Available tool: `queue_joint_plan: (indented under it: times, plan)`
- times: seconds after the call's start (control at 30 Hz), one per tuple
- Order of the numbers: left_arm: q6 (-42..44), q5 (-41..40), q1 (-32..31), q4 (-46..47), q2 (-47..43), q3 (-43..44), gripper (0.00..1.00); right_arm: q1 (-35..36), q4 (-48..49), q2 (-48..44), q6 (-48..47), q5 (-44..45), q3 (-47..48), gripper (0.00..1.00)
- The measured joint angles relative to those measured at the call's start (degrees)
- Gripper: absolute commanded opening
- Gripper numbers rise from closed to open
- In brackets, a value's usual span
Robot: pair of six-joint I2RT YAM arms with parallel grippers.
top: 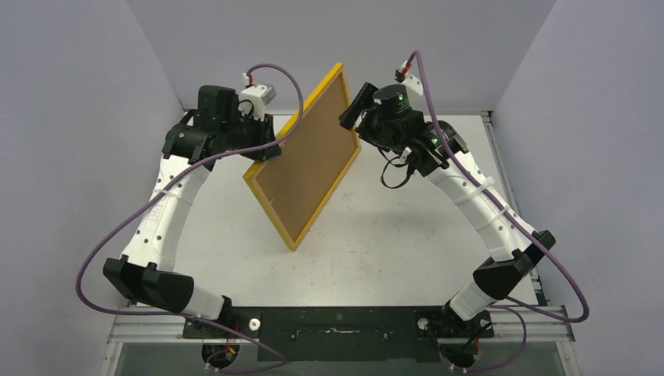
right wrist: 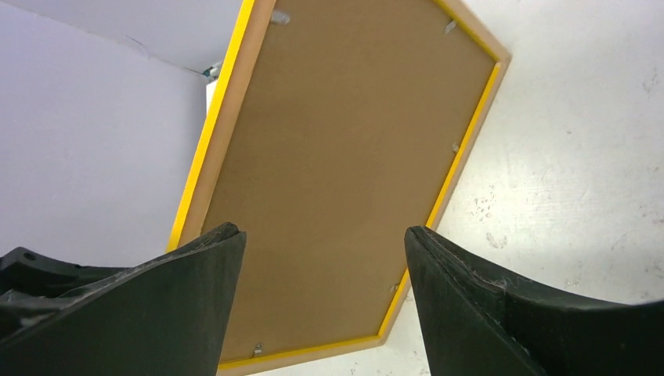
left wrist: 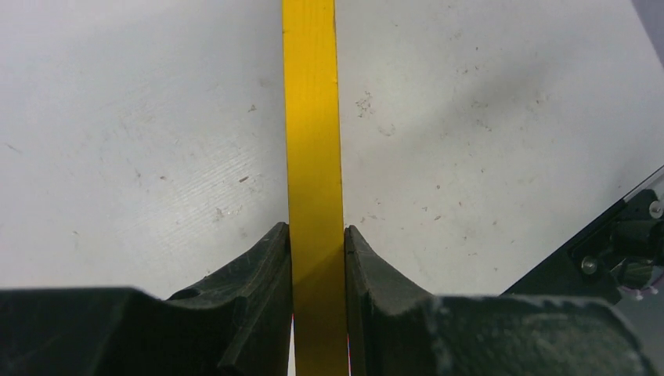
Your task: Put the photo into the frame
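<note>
**A:** Where's the frame (top: 305, 160)?

**B:** Tilted on edge above mid-bench (top: 391, 243), brown backing board (right wrist: 337, 157) facing the right arm. The photo isn't visible. At nine o'clock the left pincer (left wrist: 316, 243) is clamped on its yellow rail.

**A:** Risk?

**B:** With one narrow grip, it could pivot or slip. The right pincer (right wrist: 325, 258), at two o'clock, stands apart, holding nothing. The backing covers the opening.

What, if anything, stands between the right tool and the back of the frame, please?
Nothing visible does. The open right tool faces the back of the frame, which is filled by the brown backing board, with only air between them. The left tool clamps the frame's yellow edge.
</note>
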Motion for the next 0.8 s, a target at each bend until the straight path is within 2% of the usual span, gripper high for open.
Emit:
queue_joint_plan:
  times: [0.23, 0.43, 0.6, 0.8]
  plan:
    - [4.2, -9.0, -11.6, 0.0, 0.1, 2.1, 0.0, -0.4, -0.5, 0.0, 3.2, -3.1, -2.9, 0.82]
    - [5.8, -16.2, -19.1, 0.2, -0.9, 1.7, 0.0, -1.5, -0.7, 0.0, 7.8, -4.5, -3.0, 0.82]
    - [7.9, -20.2, -23.1, 2.5, -3.5, -1.5, 0.0, -4.1, -2.9, 0.2, 12.2, -6.9, -2.4, 0.78]
    - [10.6, -23.5, -26.9, 3.7, -4.7, -3.3, 0.0, -6.9, -11.5, 3.1, 16.1, -10.0, 4.6, 0.74]
